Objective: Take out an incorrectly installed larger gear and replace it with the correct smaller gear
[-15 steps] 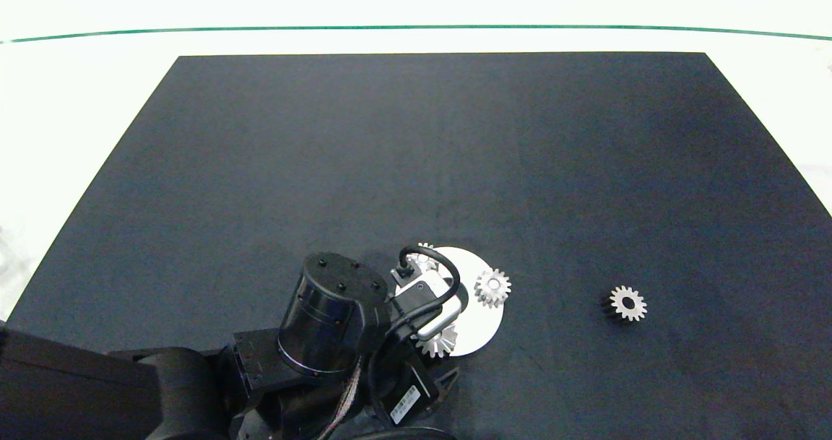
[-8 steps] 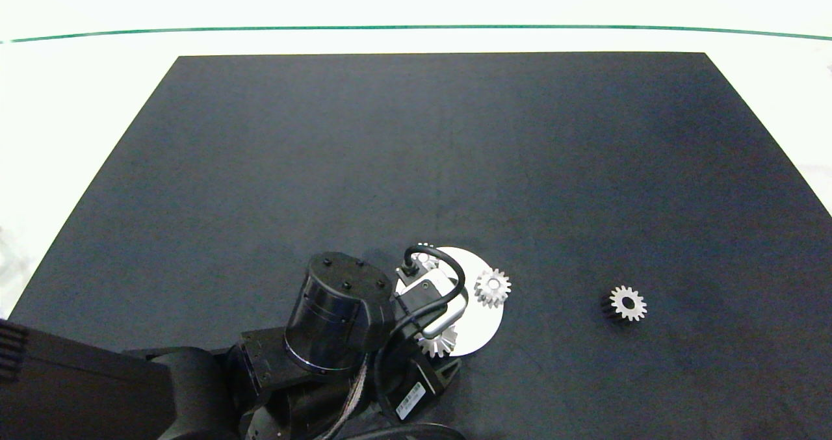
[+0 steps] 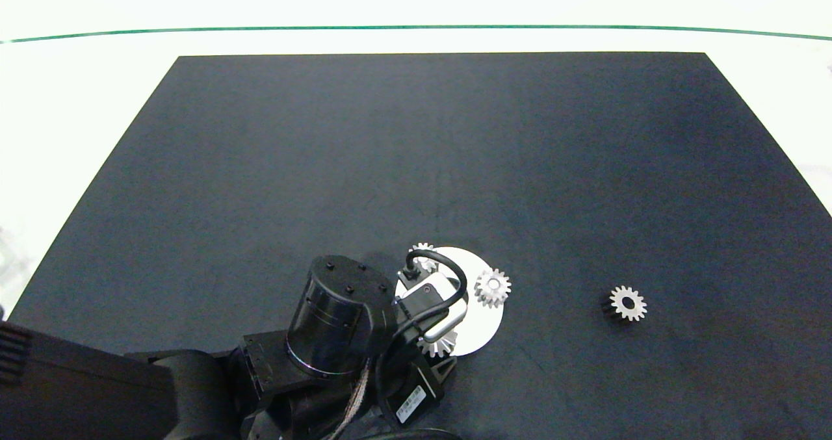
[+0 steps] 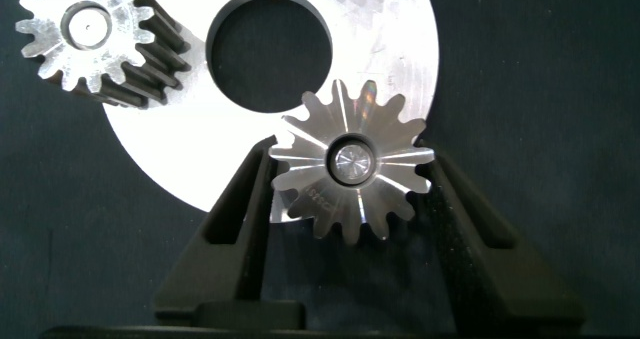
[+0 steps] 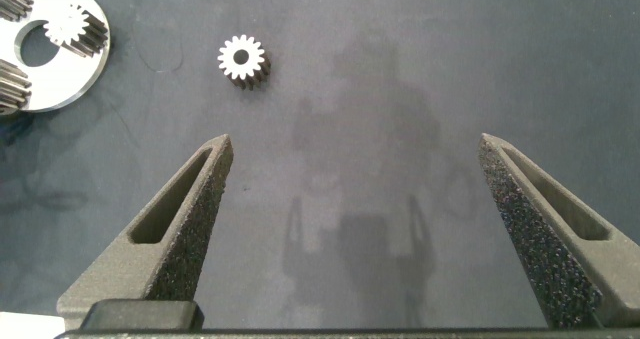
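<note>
The larger gear [image 4: 352, 161], with long flared teeth, sits on a peg at the edge of a round silver plate [image 4: 400, 39]. My left gripper [image 4: 352, 154] straddles it, with a finger tip against the teeth on each side, so it is shut on the gear. In the head view the left wrist covers most of the larger gear [image 3: 439, 346]. The smaller gear [image 3: 627, 303] lies loose on the mat to the right, also seen as the smaller gear [image 5: 242, 59] in the right wrist view. My right gripper [image 5: 356, 139] hangs open over bare mat, apart from it.
Two more small gears stand on the plate [image 3: 478, 320], one [image 3: 492, 288] at its right edge and one [image 3: 424, 253] at its far edge. A round hole [image 4: 270, 51] is cut in the plate. The black mat [image 3: 416, 154] lies on a white table.
The left arm has barely moved. Its wrist still hides part of the larger gear. The gears have not moved.
</note>
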